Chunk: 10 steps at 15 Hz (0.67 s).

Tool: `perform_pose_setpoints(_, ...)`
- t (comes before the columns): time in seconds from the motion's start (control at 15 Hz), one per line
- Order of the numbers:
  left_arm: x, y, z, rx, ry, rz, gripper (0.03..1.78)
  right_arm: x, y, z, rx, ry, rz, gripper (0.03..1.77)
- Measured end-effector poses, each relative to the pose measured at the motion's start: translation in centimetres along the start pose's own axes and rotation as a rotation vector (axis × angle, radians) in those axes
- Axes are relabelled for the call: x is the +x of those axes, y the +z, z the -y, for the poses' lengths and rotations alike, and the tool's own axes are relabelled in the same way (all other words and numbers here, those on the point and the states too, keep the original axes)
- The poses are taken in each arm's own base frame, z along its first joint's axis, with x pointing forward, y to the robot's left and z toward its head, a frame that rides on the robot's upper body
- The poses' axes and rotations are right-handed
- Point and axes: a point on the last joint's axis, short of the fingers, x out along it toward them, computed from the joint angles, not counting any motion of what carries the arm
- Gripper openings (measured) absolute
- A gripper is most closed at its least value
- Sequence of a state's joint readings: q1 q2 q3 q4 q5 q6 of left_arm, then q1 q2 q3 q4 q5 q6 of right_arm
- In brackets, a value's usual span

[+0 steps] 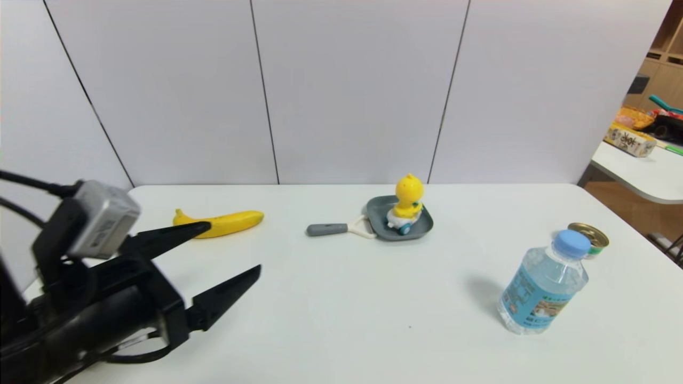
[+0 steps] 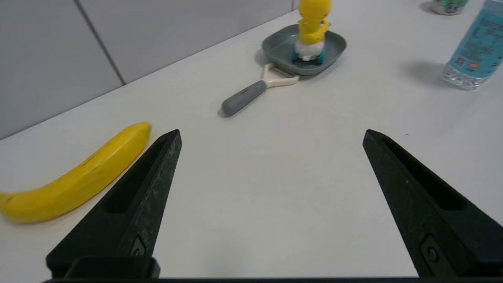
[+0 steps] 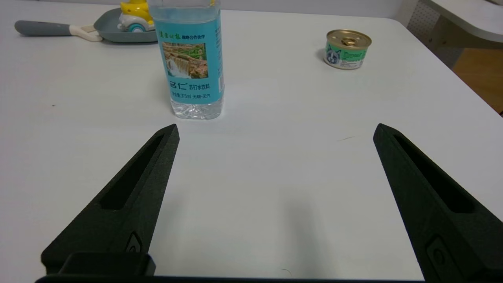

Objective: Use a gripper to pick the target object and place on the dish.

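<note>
Left gripper [image 1: 232,248] hangs at 8 o'clock over the near-left part of the table [image 1: 341,320], jaws spread wide w/ nothing between them, tips aimed toward 2 o'clock. Right gripper [image 3: 275,131] sits low at the near-right side, jaws also wide apart, empty; it shows only in its own wrist view.

Containers: blue-grey dish [image 1: 421,226] lies near table centre-back, a peeler beside it, grey handle pointing to 9 o'clock. Yellow duck on its white cart [image 1: 406,205] stands upright inside the dish, touching neither gripper. Water bottle [image 1: 544,282] w/ blue cap stands upright at 4 o'clock, sealed, clear liquid inside. Gold-lidded tin can [image 1: 592,237] sits just behind the bottle, lid closed.

Labels: bottle's blue wrap has a waterfall pic, Chinese text and "375ml". Can label is green w/ an animal face; text too small to read.

Banana [image 1: 221,223] lies at 10 o'clock, just beyond the left gripper's upper finger tip.

Room: wide bare tabletop btwn left gripper and dish, and btwn dish and bottle. Back edge meets the grey wall panels; right edge drops off beyond the can.
</note>
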<state>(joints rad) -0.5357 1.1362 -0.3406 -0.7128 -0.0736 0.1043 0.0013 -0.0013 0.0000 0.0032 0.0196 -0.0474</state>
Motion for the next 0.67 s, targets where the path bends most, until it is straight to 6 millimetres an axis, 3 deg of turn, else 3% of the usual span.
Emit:
perform_pose_setpoints(0.27,-6.1,-2.1,-1.1,0.01,0.228,0.055,1.67,0.0,0.0,0.0,0.001,0.0,0.0,1.71)
perform_pose_setpoints(0.67,-11.5,-4.4,0.0,0.043,0.395,0.135,1.69,0.0,0.0,0.0,0.001,0.0,0.0,1.71)
